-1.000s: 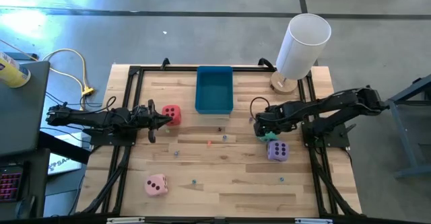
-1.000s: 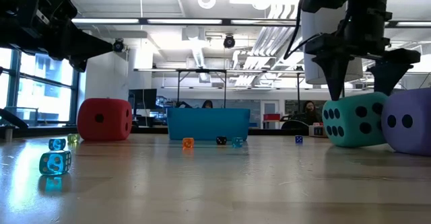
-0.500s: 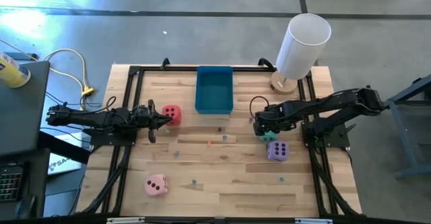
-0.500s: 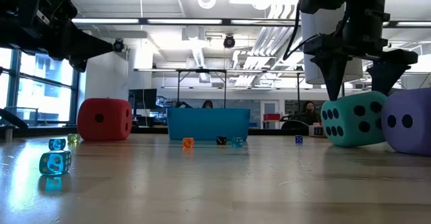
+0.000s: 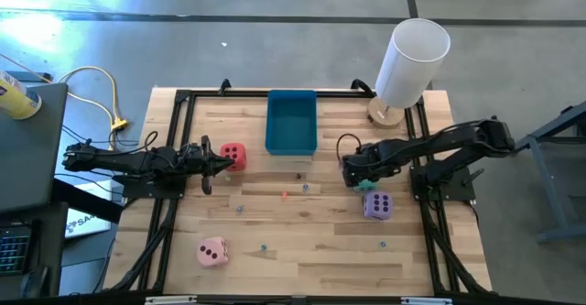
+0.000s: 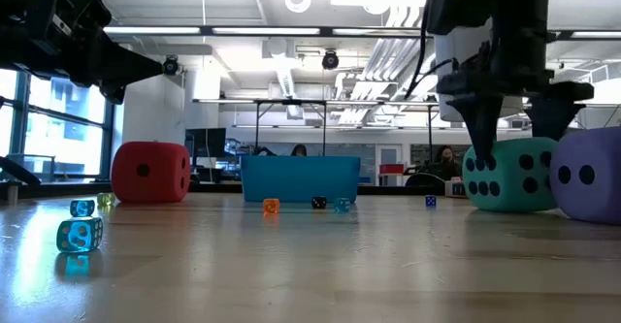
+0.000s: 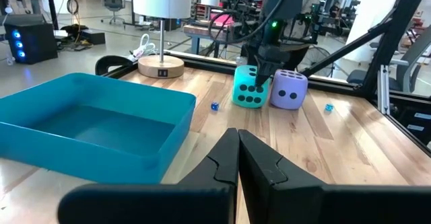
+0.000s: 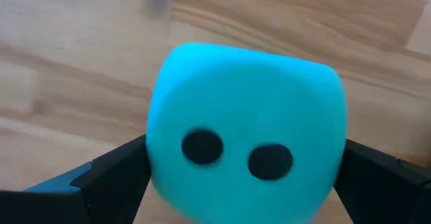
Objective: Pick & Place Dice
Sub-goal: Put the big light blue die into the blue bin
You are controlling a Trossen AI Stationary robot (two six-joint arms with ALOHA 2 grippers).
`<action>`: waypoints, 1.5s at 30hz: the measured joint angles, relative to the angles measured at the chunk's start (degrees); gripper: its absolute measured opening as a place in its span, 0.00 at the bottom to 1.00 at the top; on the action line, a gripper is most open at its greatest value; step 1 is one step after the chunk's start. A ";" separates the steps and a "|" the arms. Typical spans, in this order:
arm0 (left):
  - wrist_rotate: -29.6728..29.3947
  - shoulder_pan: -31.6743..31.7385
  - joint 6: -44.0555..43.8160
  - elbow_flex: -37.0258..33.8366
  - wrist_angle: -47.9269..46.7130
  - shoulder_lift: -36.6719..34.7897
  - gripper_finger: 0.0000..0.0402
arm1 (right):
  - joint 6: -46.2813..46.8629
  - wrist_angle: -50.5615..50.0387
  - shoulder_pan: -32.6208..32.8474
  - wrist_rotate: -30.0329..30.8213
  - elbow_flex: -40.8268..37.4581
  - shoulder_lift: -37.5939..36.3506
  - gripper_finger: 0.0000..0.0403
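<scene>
The teal die (image 8: 242, 130) rests on the table's right half, touching the purple die (image 5: 377, 205) on its near-right side. My right gripper (image 6: 514, 139) points straight down over the teal die. It is open, with one finger on each side of the die's top (image 6: 509, 150). The red die (image 5: 233, 156) sits left of the blue tray (image 5: 291, 122), and the pink die (image 5: 212, 252) sits near-left. My left gripper (image 5: 227, 164) hangs level and shut above the table beside the red die.
A white cylinder lamp (image 5: 412, 62) stands on a wooden base at the far right corner. Several tiny coloured dice (image 6: 80, 234) lie scattered over the middle of the table. Black frame rails (image 5: 172, 204) run along the left, right and far sides.
My right gripper has sunk a little over the teal die, so its open fingers now reach down past the die's top edges. The dice have stayed where they were.
</scene>
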 joint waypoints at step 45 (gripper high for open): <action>0.09 0.00 0.00 0.00 0.00 0.01 0.00 | -35.97 49.98 0.44 -9.10 0.02 -1.53 0.94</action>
